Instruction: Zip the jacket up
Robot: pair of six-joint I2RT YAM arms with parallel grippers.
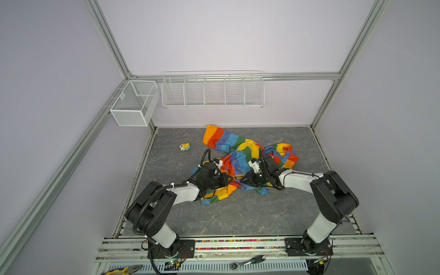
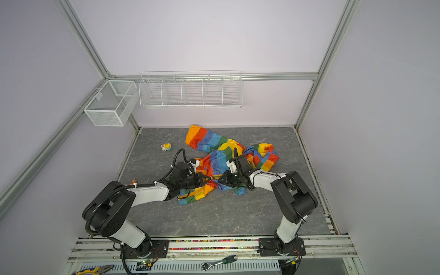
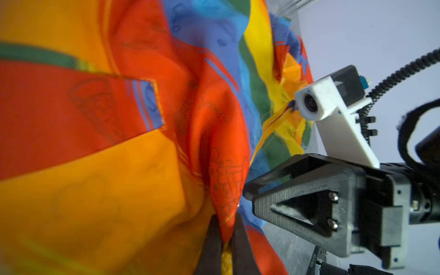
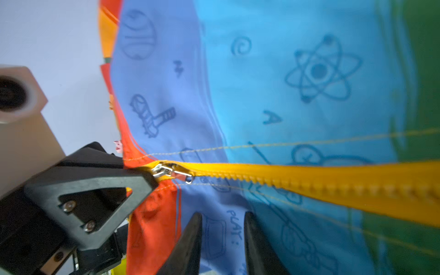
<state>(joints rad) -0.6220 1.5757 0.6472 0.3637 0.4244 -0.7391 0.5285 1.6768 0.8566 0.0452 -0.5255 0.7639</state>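
Now | left tool (image 3: 226, 238): pinching jacket (image 3: 214, 133) red fold | right tool (image 4: 222, 238): parted | print (image 4: 234, 226) reads "PLAY:"

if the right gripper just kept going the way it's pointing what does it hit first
Most likely the jacket: its blue fabric lies straight ahead of the right gripper, whose jaws stand open. Just beyond, the orange-yellow zipper crosses that line. Depth is unclear, so the cloth may be touching the tips.

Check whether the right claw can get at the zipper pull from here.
Probably yes. The right claw is open, and the pull lies bare on the jacket just beyond its tips. The left claw, shut on fabric right beside the pull, leaves little room on that side.
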